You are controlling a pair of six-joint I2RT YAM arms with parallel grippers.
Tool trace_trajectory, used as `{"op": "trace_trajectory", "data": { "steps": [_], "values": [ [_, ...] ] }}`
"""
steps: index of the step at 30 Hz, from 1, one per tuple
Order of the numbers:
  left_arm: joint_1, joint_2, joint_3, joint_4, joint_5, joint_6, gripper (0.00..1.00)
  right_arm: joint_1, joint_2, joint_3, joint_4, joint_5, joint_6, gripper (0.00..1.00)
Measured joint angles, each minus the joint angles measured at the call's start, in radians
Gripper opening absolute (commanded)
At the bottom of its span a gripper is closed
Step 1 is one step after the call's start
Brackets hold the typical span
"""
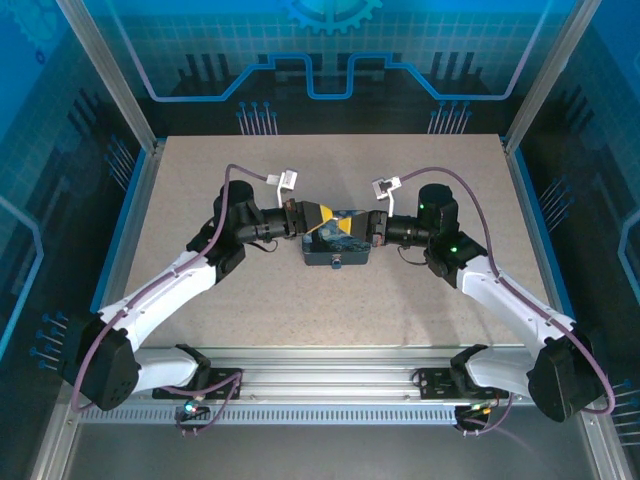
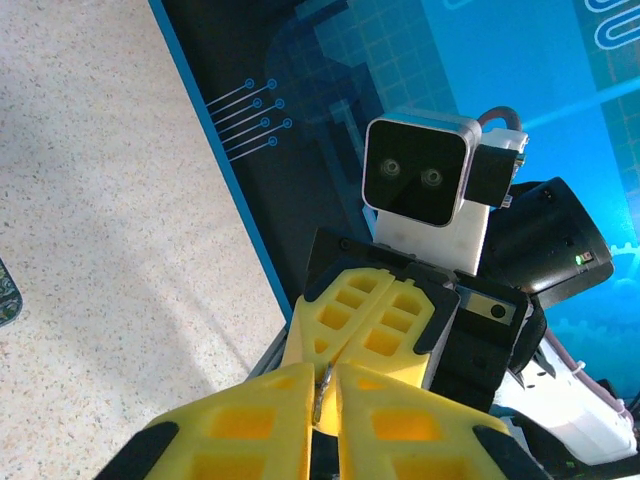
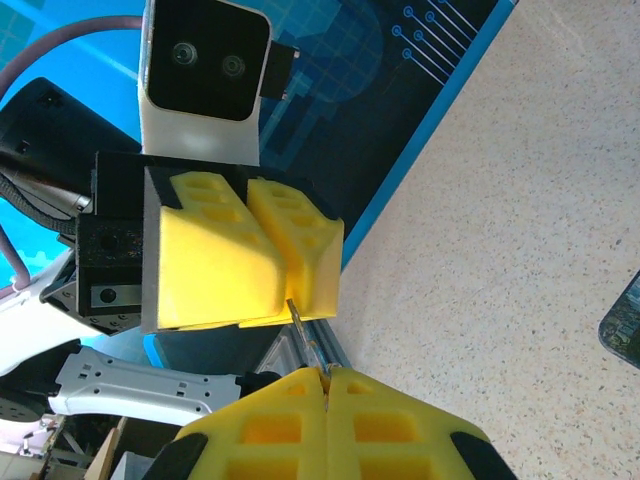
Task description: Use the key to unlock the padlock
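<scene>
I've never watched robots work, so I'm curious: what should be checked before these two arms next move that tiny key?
1. Key in hand: ok. The key spans between the left gripper and the right gripper, which are meeting tip to tip.
2. Both grippers closed: ok.
3. Which gripper really bears the key: cannot tell.
4. Padlock unobstructed: ok. The padlock sits exposed at the front of the box.
5. Key lined up with padlock: not ok. The key is over the box's top.
6. Keyhole direction: cannot tell, too small.
</scene>
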Motion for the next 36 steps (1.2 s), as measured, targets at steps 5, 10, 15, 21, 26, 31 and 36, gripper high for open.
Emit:
{"op": "trace_trajectory", "data": {
  "steps": [5, 10, 15, 21, 26, 31, 36],
  "values": [
    [-0.005, 0.002, 0.0, 0.001, 0.0, 0.003, 0.02, 0.0, 0.0, 0.0, 0.008, -0.006, 0.004, 0.0],
    [-0.005, 0.004, 0.0, 0.002, -0.003, 0.004, 0.0, 0.0, 0.0, -0.003, 0.008, -0.008, 0.004, 0.12],
    [-0.013, 0.004, 0.0, -0.001, -0.002, 0.005, 0.0, 0.0, 0.0, -0.005, 0.008, -0.005, 0.008, 0.31],
    [-0.014, 0.004, 0.0, -0.001, -0.002, 0.005, 0.0, 0.0, 0.0, -0.006, 0.008, 0.002, 0.015, 0.32],
    [-0.014, 0.004, 0.0, -0.001, -0.002, 0.004, 0.0, 0.0, -0.002, -0.007, 0.009, 0.004, 0.022, 0.32],
    [-0.014, 0.004, 0.0, -0.001, -0.002, 0.005, 0.0, 0.0, -0.006, -0.007, 0.013, 0.005, 0.03, 0.38],
    [-0.014, 0.004, 0.0, -0.001, -0.002, 0.005, 0.0, 0.0, -0.008, -0.007, 0.018, 0.004, 0.032, 0.3]
  ]
}}
